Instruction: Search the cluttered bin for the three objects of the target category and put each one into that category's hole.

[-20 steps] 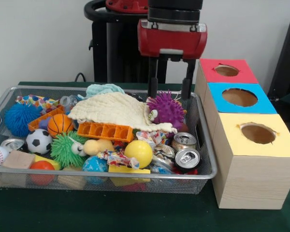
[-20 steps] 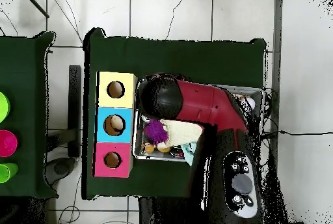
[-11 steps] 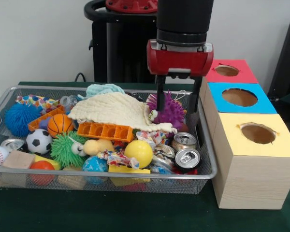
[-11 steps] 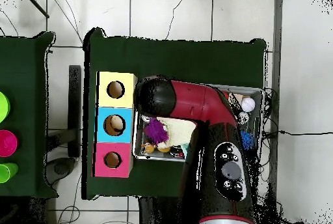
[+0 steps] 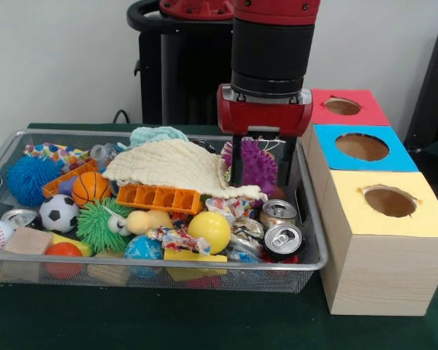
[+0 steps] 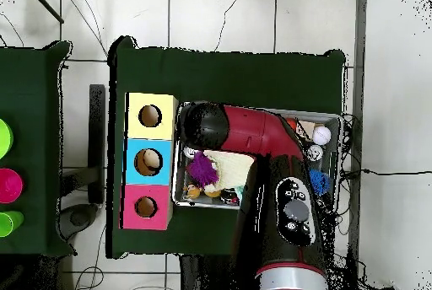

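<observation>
Wire bin (image 5: pixel 310 240) on green table, packed with clutter: blue spiky ball (image 5: pixel 25 179) far left, basketball (image 5: pixel 90 187), soccer ball (image 5: pixel 58 213), green spiky toy (image 5: pixel 101 224), orange tray (image 5: pixel 158 197), cream cloth (image 5: pixel 177 166) draped over the pile, yellow ball (image 5: pixel 209 230), cans (image 5: pixel 281 226) at right. Gripper (image 5: pixel 261 179) above the bin's right front, fingers spread, both in front of and above purple spiky toy (image 5: pixel 258 162), not clamped. Right of bin: box with red (image 5: pixel 342 106), blue (image 5: pixel 362 146) and yellow (image 5: pixel 389 201) holes.
</observation>
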You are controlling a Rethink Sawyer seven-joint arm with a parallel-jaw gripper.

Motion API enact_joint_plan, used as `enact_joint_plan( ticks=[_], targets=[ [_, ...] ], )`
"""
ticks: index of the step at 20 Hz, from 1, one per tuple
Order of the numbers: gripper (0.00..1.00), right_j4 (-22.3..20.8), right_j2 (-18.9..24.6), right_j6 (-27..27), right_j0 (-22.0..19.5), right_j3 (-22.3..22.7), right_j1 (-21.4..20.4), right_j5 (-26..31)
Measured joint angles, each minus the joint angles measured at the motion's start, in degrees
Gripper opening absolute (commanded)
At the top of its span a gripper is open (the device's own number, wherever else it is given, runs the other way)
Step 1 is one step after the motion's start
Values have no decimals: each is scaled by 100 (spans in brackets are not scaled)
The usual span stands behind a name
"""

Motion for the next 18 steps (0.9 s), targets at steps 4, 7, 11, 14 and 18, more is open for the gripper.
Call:
enact_joint_plan(
  ticks=[4, 7, 11, 14, 18],
  targets=[
    [100, 1, -59, 0, 22, -94, 57, -1],
    [100, 1, -93, 0, 34, -118, 79, -1],
    [100, -2, -147, 0, 47, -140, 139, -4],
    [100, -5, -195, 0, 55, -141, 189, -19],
    [100, -6, -280, 1, 74, -182, 322, -96]
  ],
)
